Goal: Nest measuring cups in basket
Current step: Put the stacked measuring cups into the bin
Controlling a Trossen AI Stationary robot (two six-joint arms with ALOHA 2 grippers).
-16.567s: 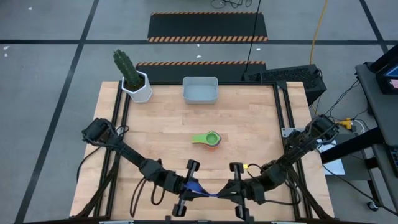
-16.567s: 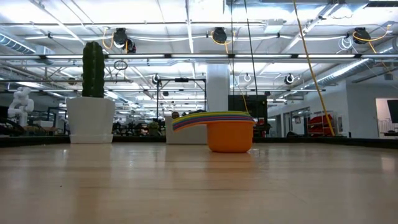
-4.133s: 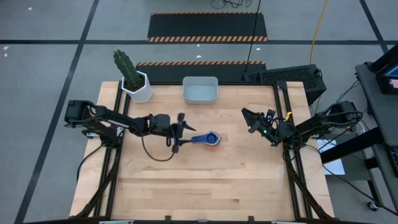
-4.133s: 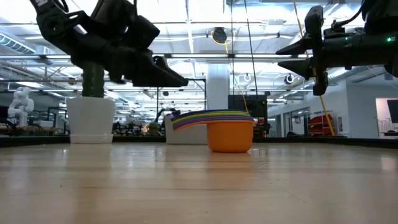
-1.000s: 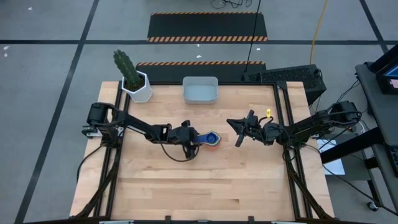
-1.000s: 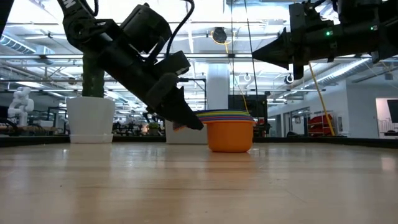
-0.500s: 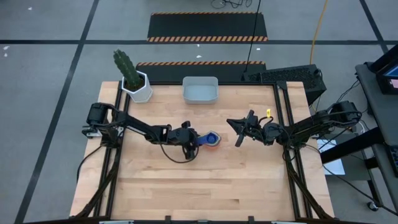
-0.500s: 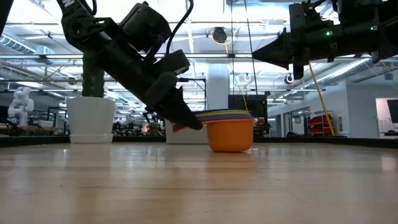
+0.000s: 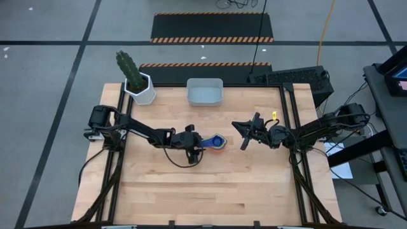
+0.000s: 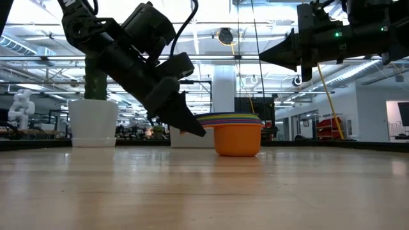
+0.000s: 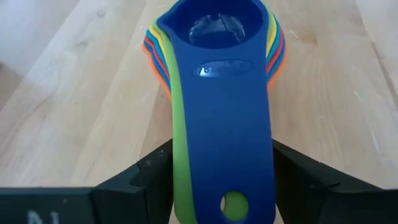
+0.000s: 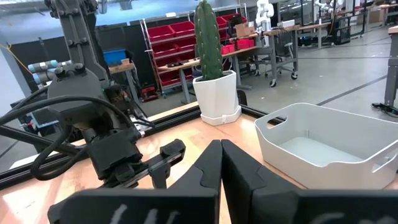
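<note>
The measuring cups [image 9: 216,144] are nested in one stack at the table's middle, dark blue [image 11: 221,93] on top and orange [image 10: 236,140] at the bottom. Their handles point toward the table's left. My left gripper [image 9: 198,145] [image 11: 222,155] [image 10: 195,128] is shut on those handles. My right gripper [image 9: 236,126] [image 10: 265,56] [image 12: 221,146] hovers shut to the right of the stack, well above the table, touching nothing. The pale basket [image 9: 205,92] [image 12: 323,149] stands with nothing in it at the table's far edge. My left gripper pinches the stacked handles by their two long edges [image 11: 180,186], near their free end, one finger on each side. The fingers [image 11: 146,183] slant down from the table's left and lie along the handles. The stack stands upright with the orange cup's bottom [image 10: 236,152] on the table.
A white pot with a cactus [image 9: 140,89] [image 10: 92,121] [image 12: 217,99] stands at the far left corner, left of the basket. Bare wood [image 9: 210,191] stretches from the cups to the table's near edge.
</note>
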